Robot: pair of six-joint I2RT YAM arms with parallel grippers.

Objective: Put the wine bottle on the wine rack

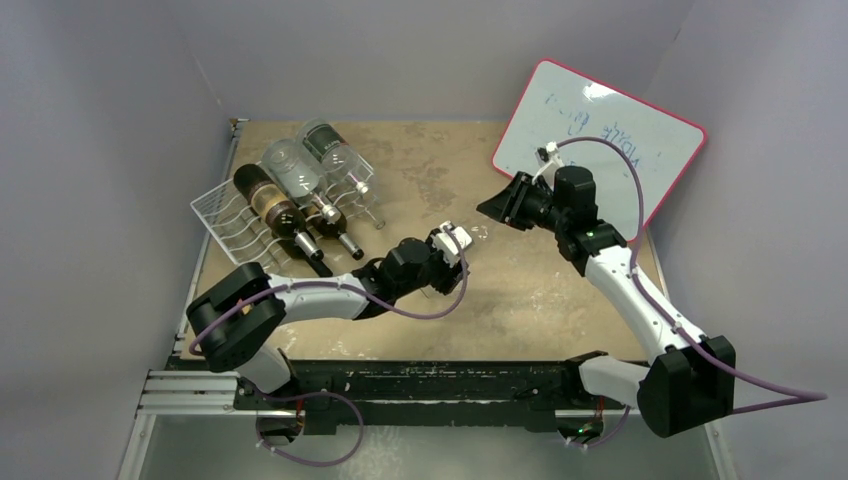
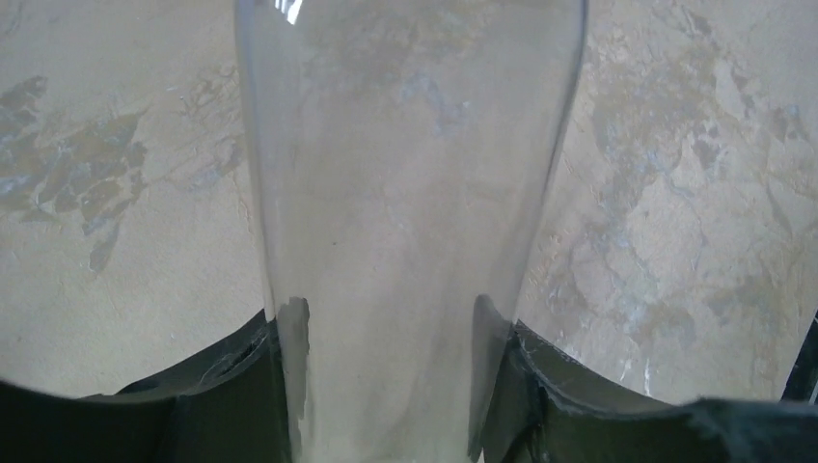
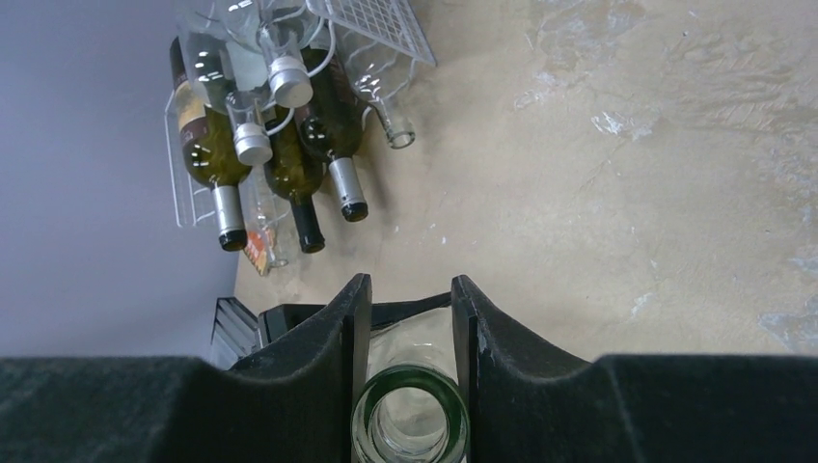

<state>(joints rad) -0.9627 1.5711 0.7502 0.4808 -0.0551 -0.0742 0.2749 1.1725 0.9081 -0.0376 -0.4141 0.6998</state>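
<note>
Left gripper (image 2: 391,326) and right gripper (image 3: 410,291) pinch the clear wine bottle (image 2: 405,145); bottles (image 1: 268,200) crowd the wine rack (image 1: 221,216).

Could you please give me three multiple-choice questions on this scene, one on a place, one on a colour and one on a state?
1. Seen from the top camera, where on the table does the wine rack lie?
A) far left corner
B) far right corner
C) near edge, between the arm bases

2. What colour is the border of the whiteboard?
A) blue
B) green
C) red

3. In what state is the left gripper?
A) open above the rack
B) shut on the clear bottle
C) open and empty, resting on the table

Answers:
1 A: the rack sits at the upper left in the top view.
2 C: a red rim frames the board.
3 B: the left wrist view shows both fingers against the glass.
</note>
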